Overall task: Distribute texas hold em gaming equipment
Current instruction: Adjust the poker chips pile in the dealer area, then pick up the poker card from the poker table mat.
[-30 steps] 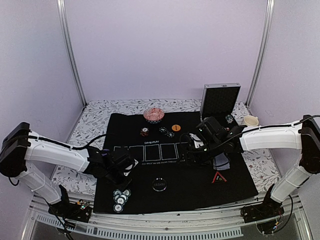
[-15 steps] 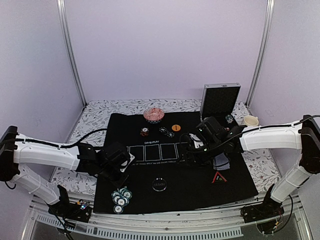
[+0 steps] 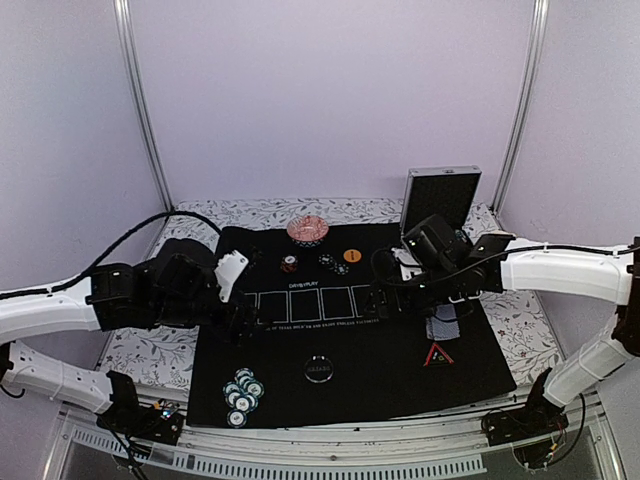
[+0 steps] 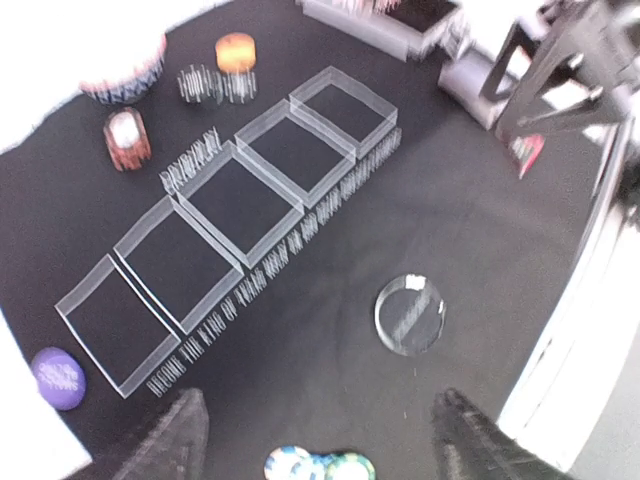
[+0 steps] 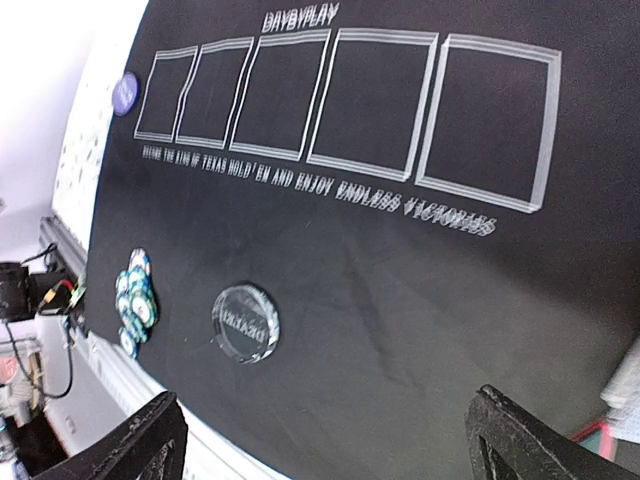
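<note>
— What is on the mat (image 5: 400, 280)?
— Five white rectangles (image 5: 370, 105) in a row across twelve o'clock, with a line of print under them.
— Any pieces?
— A blue button (image 5: 125, 92) at ten o'clock, just beside the leftmost rectangle, at the mat's edge. Teal chips (image 5: 135, 300) sit bunched at eight o'clock, also near the edge. A clear button (image 5: 246, 322) lies flat at seven o'clock, apart from the chips.
— And the right gripper (image 5: 325, 425)?
— Its fingers (image 5: 135, 445) show at both bottom corners, set wide, with only mat between them.
— The right edge?
— Something pale and a red edge at four o'clock, both cut off.
</note>
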You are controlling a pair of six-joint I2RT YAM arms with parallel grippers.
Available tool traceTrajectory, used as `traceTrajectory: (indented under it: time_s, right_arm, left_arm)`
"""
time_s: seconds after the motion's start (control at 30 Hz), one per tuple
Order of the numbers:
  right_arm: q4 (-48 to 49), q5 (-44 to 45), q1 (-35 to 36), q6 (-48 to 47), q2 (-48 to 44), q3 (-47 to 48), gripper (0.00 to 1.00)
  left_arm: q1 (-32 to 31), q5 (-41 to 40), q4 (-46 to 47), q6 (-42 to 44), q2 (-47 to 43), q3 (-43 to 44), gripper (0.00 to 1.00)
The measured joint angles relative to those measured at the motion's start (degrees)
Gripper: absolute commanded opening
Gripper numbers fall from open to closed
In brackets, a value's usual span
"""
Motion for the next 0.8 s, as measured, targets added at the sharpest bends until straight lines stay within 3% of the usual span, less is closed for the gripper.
traceTrajectory:
  time_s: [0.13, 0.33, 0.53, 0.8]
  right_arm:
    - [-4.90, 5.81, -1.25, -0.48, -3.65, 2.67, 0.99]
    - [-11.50, 12.13, -8.83, 0.31, -6.69, 2.36, 0.99]
    - [-16.22, 13.73, -16.70, 0.63, -5.25, -2.12, 0.99]
    - [-17.20, 12.00, -18.86, -1.40, 2.14, -3.04, 0.99]
  left_arm:
    - [2.93, -1.01, 0.72, 1.38, -5.11, 1.57, 0.98]
    - [9.55, -2.10, 1.33, 3.10, -9.75, 1.66, 0.98]
    - [10.73, -2.69, 2.34, 6.19, -10.60, 1.62, 0.98]
    - [11.19, -2.69, 3.98, 11.56, -8.57, 1.44, 0.98]
